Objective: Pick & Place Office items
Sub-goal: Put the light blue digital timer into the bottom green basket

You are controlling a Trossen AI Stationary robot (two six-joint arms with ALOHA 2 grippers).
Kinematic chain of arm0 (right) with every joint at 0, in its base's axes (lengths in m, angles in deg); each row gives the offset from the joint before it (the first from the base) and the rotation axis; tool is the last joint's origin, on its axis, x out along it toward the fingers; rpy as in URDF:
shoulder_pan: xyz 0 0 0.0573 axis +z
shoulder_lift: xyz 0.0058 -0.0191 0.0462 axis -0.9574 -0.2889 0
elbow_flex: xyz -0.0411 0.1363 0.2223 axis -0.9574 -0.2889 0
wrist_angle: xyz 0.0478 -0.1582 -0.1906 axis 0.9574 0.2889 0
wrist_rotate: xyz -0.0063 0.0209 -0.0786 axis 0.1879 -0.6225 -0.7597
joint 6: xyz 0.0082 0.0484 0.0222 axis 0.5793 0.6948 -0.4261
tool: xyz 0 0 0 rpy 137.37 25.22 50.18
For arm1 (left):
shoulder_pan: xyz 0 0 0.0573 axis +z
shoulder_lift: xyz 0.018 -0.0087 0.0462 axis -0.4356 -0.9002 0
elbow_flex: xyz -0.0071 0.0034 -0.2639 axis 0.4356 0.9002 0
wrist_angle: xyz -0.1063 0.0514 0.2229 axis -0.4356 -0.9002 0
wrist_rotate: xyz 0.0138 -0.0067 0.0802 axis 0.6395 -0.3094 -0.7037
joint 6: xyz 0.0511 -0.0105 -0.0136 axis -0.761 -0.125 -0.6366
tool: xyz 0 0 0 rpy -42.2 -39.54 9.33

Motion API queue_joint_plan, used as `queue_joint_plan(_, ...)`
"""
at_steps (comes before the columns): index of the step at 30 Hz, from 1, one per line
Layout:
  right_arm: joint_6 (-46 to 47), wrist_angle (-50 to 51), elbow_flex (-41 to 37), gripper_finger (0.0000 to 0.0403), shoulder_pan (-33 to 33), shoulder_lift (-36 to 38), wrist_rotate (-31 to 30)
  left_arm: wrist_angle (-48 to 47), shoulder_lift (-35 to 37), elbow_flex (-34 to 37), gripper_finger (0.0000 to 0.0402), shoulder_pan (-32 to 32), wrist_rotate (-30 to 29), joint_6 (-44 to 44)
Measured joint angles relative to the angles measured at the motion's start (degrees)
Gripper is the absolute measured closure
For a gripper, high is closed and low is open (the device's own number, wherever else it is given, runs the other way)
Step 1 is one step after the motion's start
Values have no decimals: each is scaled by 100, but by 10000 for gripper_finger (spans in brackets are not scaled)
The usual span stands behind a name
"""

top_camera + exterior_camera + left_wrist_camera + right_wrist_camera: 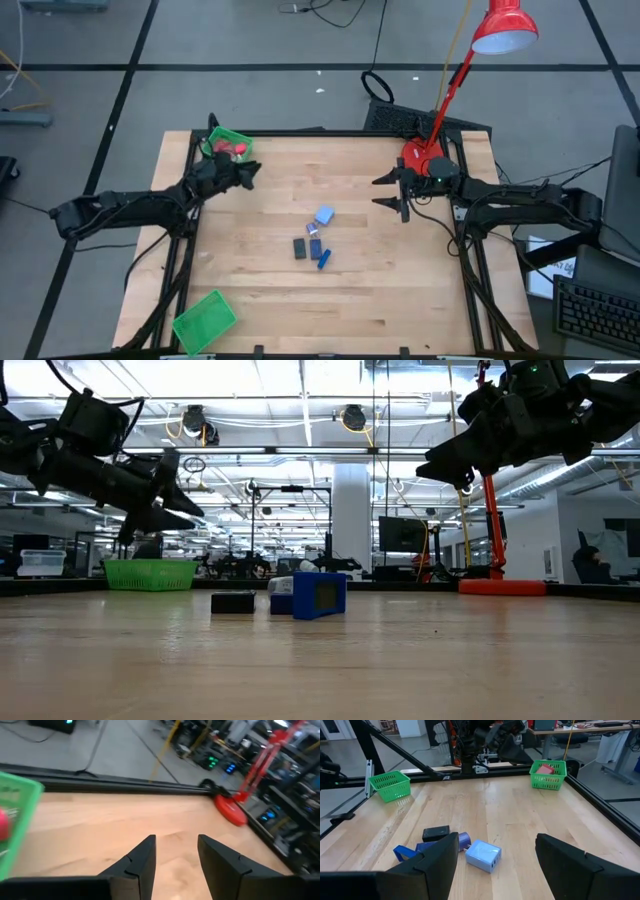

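The office items lie in a small cluster mid-table: a light-blue block (pixel 324 215) (pixel 483 856), a black rectangle (pixel 299 248) (pixel 436 833) and a blue stick (pixel 324 257) (pixel 405 852). A red piece (pixel 238 149) (pixel 3 818) lies in the far-left green tray (pixel 228 143). My left gripper (pixel 250 174) (pixel 176 845) hovers just beside that tray, toward the table's middle, open and with nothing between its fingers. My right gripper (pixel 389 191) (pixel 496 840) hangs open above the table's far right, pointing at the cluster from a distance.
A second green tray (pixel 204 320) sits at the near-left corner. A red desk lamp stands with its base (pixel 420 155) at the far right, just behind my right gripper. Bare wood lies between the cluster and both grippers.
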Motion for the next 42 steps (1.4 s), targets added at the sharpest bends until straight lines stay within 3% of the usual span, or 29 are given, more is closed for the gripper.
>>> queue_joint_plan(5,-1,-5,0,151,164,-89,-92,359,0,1,268,-394,79,-239)
queue_joint_plan(10,-462,-112,0,151,693,-433,-1028,562,0,1,270,-786,-107,-576)
queue_joint_plan(13,-646,-373,0,151,1160,-793,-1198,550,0,1,270,-933,-444,-643)
queue_joint_plan(20,-608,-1847,68,151,2073,-1924,-1216,548,0,1,270,-1009,-843,-579)
queue_joint_plan(25,-663,-1548,729,151,2473,-2730,-1212,544,0,1,266,-1009,-985,-467)
queue_joint_plan(36,-1215,-1113,1825,151,2784,-4415,-1137,527,0,-23,145,-1244,-696,-475)
queue_joint_plan(42,-1136,-1112,2240,151,2788,-5104,-640,948,0,-116,118,-1609,-598,-871)
